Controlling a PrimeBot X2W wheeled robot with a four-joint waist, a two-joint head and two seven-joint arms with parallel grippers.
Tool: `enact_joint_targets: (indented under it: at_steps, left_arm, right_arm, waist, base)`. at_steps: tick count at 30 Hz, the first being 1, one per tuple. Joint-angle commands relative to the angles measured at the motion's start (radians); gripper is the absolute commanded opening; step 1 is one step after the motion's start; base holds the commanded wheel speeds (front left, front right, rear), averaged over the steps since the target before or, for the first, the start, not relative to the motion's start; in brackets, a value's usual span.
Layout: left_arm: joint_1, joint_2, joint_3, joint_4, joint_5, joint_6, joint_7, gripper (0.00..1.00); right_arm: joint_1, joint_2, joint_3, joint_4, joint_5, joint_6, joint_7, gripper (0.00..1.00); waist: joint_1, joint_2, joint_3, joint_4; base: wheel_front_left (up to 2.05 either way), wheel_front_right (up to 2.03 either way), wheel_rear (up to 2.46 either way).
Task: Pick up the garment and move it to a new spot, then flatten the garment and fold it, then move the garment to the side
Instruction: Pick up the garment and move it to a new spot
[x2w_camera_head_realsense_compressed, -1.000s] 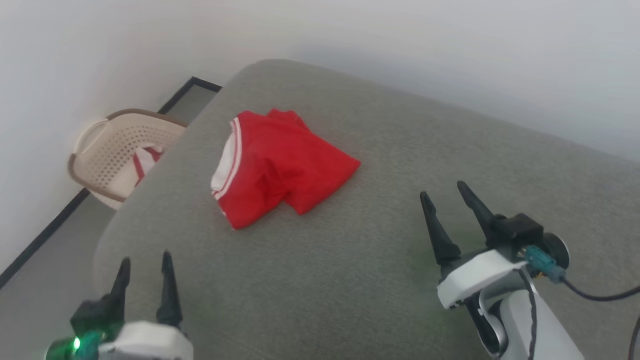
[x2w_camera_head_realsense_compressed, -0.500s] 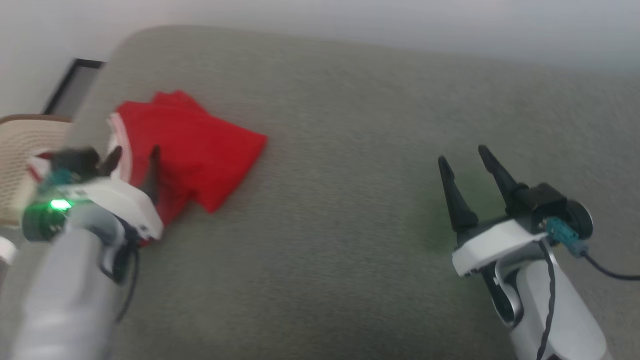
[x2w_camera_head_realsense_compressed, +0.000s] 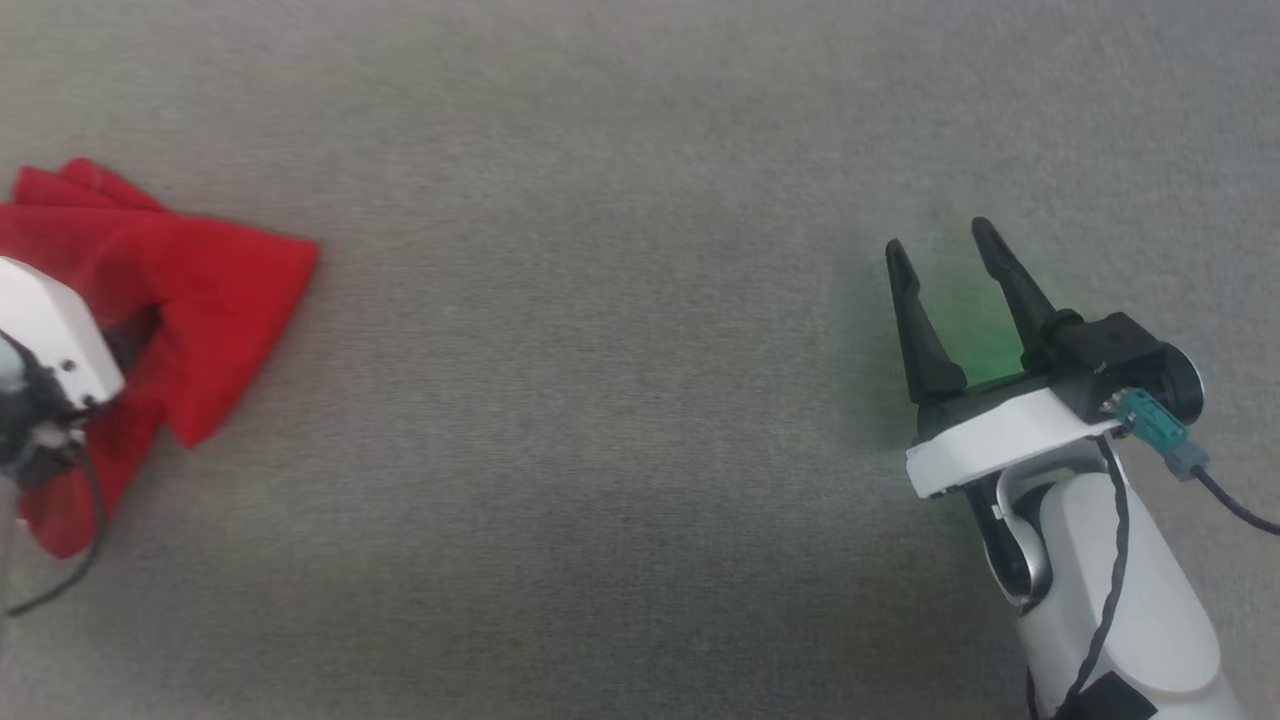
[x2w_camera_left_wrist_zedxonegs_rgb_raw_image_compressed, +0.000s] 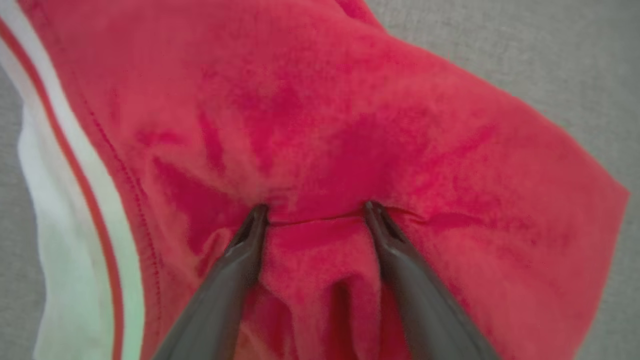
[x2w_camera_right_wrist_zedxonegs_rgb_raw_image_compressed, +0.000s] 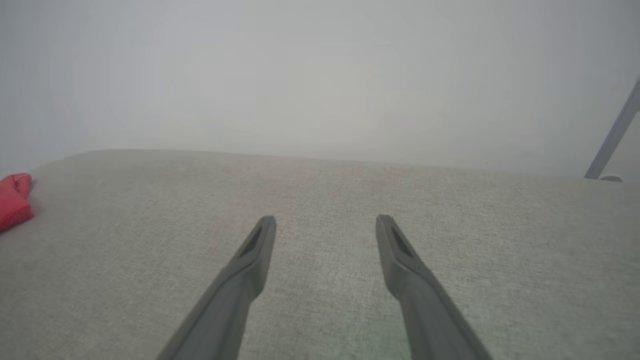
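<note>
My left jaws have just dropped onto the garment (x2w_camera_left_wrist_zedxonegs_rgb_raw_image_compressed: 325, 115), spread wide, tips pressed into a red fold, so I judge the pinch comes next. My right jaws idle, spread, well to the right.

Indoor room, likely domestic. Evidence: a broad padded surface (x2w_camera_right_wrist_zedxonegs_rgb_raw_image_compressed: 125, 240) covered in grey woven upholstery fabric, backed by a plain white wall (x2w_camera_right_wrist_zedxonegs_rgb_raw_image_compressed: 320, 75). A red garment (x2w_camera_head_realsense_compressed: 210, 290) lies on the fabric. A grey pole (x2w_camera_right_wrist_zedxonegs_rgb_raw_image_compressed: 614, 135) slants before the wall.
</note>
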Motion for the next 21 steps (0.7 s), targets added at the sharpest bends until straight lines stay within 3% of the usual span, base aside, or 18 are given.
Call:
enact_joint_targets:
  at_steps: [1, 4, 5, 6, 7, 8, 15, 21]
  left_arm:
    - [0.039, -0.064, -0.047, 0.036, -0.018, -0.001, 0.056, 1.0]
    - [0.036, -0.083, -0.064, 0.06, -0.043, -0.002, 0.081, 1.0]
    - [0.035, -0.086, -0.07, 0.068, -0.05, -0.002, 0.076, 0.65]
    - [0.035, -0.085, -0.077, 0.072, -0.047, -0.002, 0.063, 0.4]
    - [0.036, -0.079, -0.083, 0.073, -0.044, -0.002, 0.044, 0.07]
    - [0.034, -0.069, -0.083, 0.075, -0.043, -0.002, 0.017, 0.0]
    - [-0.01, -0.003, -0.101, 0.031, -0.02, -0.002, -0.179, 0.0]
    - [-0.051, 0.008, -0.198, -0.144, -0.05, -0.001, -0.257, 0.0]
  right_arm:
    - [-0.009, 0.004, 0.001, -0.01, -0.005, 0.0, -0.003, 1.0]
    - [-0.016, 0.007, 0.001, -0.014, -0.009, 0.0, -0.003, 1.0]
    - [-0.017, 0.008, 0.0, -0.012, -0.011, 0.0, -0.003, 1.0]
    - [-0.016, 0.008, -0.001, -0.01, -0.013, 0.0, -0.003, 1.0]
    - [-0.015, 0.009, -0.003, -0.009, -0.013, 0.0, -0.003, 1.0]
    - [-0.015, 0.01, -0.004, -0.007, -0.011, 0.0, -0.003, 1.0]
    - [0.015, 0.014, -0.008, 0.005, 0.005, 0.0, -0.003, 1.0]
    - [0.047, 0.017, -0.011, 0.013, 0.032, 0.0, -0.003, 1.0]
  waist:
    - [0.0001, 0.0, 0.044, -0.041]
    - [0.0001, 0.0, 0.051, -0.047]
    - [0.0001, 0.0, 0.048, -0.048]
    - [0.0001, 0.0, 0.041, -0.047]
    - [0.0001, 0.0, 0.032, -0.046]
    - [0.0001, 0.0, 0.022, -0.045]
    - [0.0001, 0.0, -0.074, -0.04]
    - [0.0001, 0.0, -0.149, -0.07]
  base:
    - [0.0, 0.0, 0.0]
    - [0.0, 0.0, 0.0]
    - [0.0, 0.0, 0.0]
    - [0.0, 0.0, 0.0]
    - [0.0, 0.0, 0.0]
    - [0.0, 0.0, 0.0]
    - [0.0, 0.0, 0.0]
    - [0.0, 0.0, 0.0]
